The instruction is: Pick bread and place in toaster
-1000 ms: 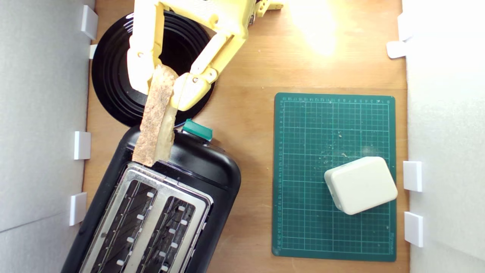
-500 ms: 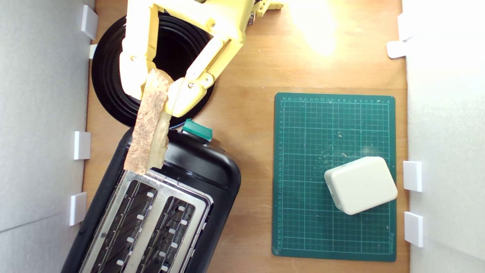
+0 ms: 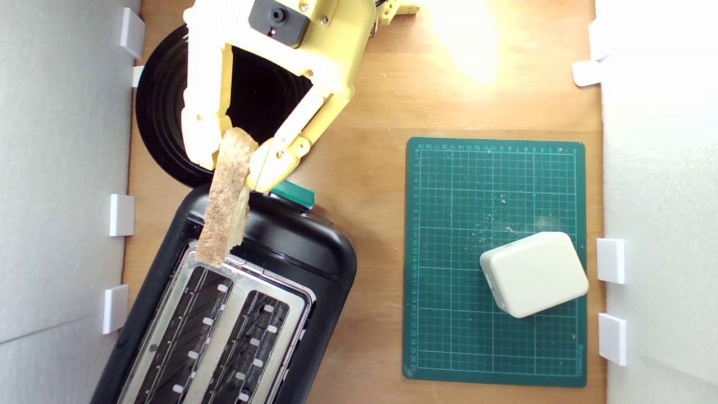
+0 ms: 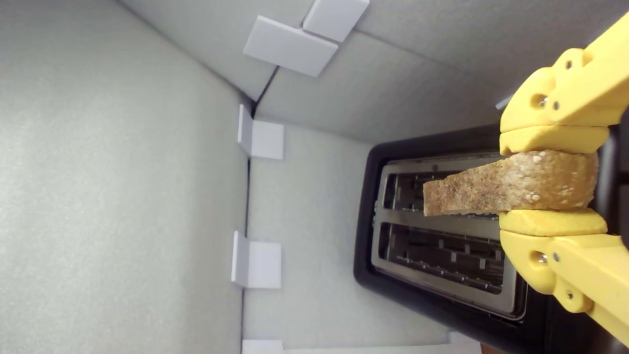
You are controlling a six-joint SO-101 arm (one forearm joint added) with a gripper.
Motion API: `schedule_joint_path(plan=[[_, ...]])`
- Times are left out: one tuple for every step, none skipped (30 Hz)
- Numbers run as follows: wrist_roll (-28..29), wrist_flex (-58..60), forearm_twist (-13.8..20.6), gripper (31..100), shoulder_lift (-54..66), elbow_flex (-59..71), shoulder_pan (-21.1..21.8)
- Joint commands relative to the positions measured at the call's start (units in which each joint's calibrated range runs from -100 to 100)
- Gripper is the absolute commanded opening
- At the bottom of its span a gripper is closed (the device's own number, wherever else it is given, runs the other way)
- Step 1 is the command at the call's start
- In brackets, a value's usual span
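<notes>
The yellow gripper (image 3: 231, 160) has its two fingers clamped on the bread (image 3: 225, 199), one pad on each flat side, pinching it at the thick, rounded end. The slice is held edge-on, so from the exterior view mostly the brown, floury, speckled crust shows, with a thin strip of pale crumb along its right side. It tapers from the rounded gripped end to a narrower, squared-off free end. That free end hangs over the near corner of the silver top plate of the toaster (image 3: 314, 252), by the slot on the exterior view's left; whether it touches the metal I cannot tell. In the wrist view the bread (image 4: 511, 189) appears lengthwise over the upper of the two slots, crust grainy with small pale flecks. The toaster's green lever knob (image 3: 294, 192) sits just beside the gripper's finger. Behind the arm is a glossy black plate (image 3: 160, 112). Well apart, on the exterior view's right, a cream-white block (image 3: 533, 275) rests on a green cutting mat (image 3: 449, 252).
</notes>
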State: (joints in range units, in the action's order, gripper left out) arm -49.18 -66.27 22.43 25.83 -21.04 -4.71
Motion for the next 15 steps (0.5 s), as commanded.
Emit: schedule_joint_path(plan=[[-0.07,-0.20,-0.22,58.6,-0.04,-3.61,-2.46],[-0.07,-0.20,-0.31,58.6,-0.46,-3.52,-3.10],[-0.07,-0.20,-0.31,58.6,-0.62,-3.52,-3.26],[-0.07,-0.20,-0.31,58.6,-0.95,-3.52,-3.51],[-0.07,-0.20,-0.31,58.6,-1.12,-3.61,-3.59],[-0.17,-0.20,-0.31,58.6,-1.54,-3.61,-3.59],[-0.17,-0.20,-0.22,58.6,-1.79,-3.61,-3.67],[-0.02,-0.20,-0.22,58.6,-2.12,-3.61,-4.23],[-0.02,-0.20,-0.31,58.6,-2.45,-3.61,-4.71],[0.04,-0.11,-0.31,58.6,-2.78,-3.61,-4.88],[0.04,-0.11,-0.40,58.6,-3.03,-3.61,-4.96],[0.04,-0.11,-0.40,58.6,-3.12,-3.61,-5.04],[0.09,-0.11,-0.40,58.6,-3.28,-3.61,-5.04],[0.09,-0.11,-0.40,58.6,-3.45,-3.61,-5.04],[0.09,-0.03,-0.40,58.6,-3.53,-3.61,-5.12]])
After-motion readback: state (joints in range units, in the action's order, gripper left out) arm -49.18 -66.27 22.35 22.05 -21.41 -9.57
